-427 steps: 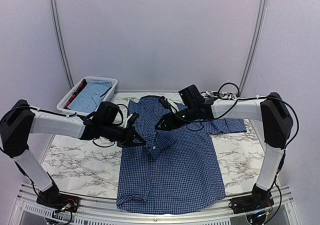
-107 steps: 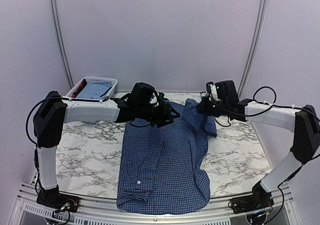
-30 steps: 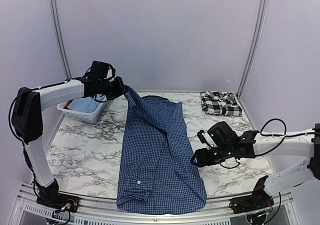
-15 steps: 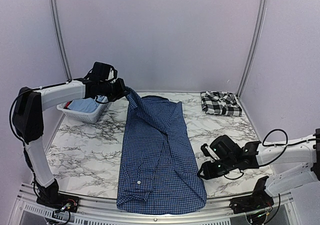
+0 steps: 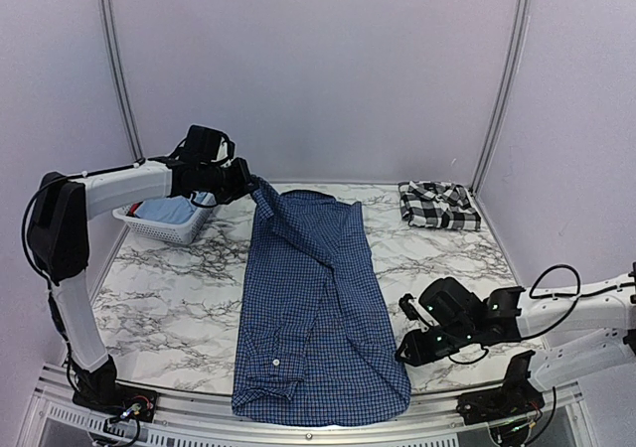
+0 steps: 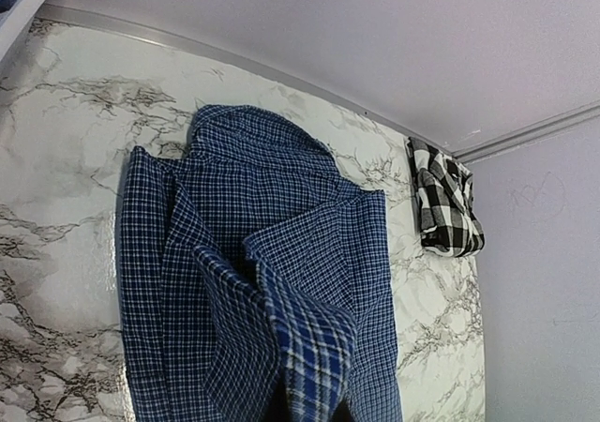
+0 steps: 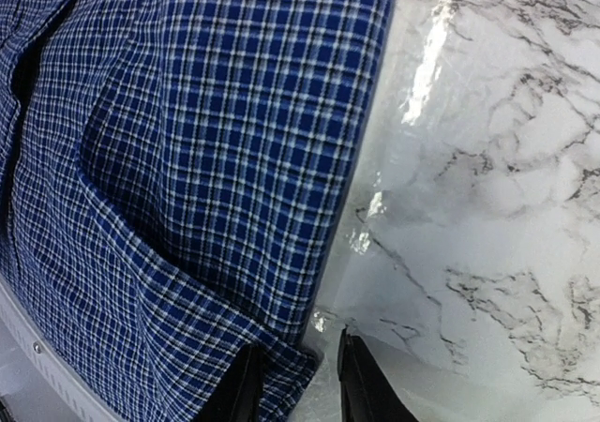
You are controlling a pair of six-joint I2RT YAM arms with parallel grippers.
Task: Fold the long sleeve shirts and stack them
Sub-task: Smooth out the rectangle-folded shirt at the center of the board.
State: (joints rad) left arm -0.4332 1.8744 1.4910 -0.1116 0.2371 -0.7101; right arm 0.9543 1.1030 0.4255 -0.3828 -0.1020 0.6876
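Note:
The dark blue checked shirt point(image 5: 318, 308) lies lengthwise down the middle of the marble table, collar at the back. My left gripper point(image 5: 247, 184) is shut on a fold of its cloth at the back left corner and holds that part raised; in the left wrist view the cloth point(image 6: 309, 366) runs into the jaws, which are hidden. My right gripper point(image 5: 405, 354) is open and low at the shirt's near right hem; in the right wrist view point(image 7: 298, 389) one finger is over the hem corner point(image 7: 281, 366) and the other over bare table. The black-and-white plaid shirt point(image 5: 439, 205) lies folded at the back right.
A white slatted basket point(image 5: 149, 226) holding light blue cloth stands at the back left, under my left arm. The table's near edge has a metal rail point(image 5: 328, 429) just below the shirt's hem. The plaid shirt also shows in the left wrist view point(image 6: 445, 197).
My right gripper has moved down the shirt's right side toward the near edge, to the hem corner. My left gripper has kept hold of the raised cloth and moved up and toward the back left.

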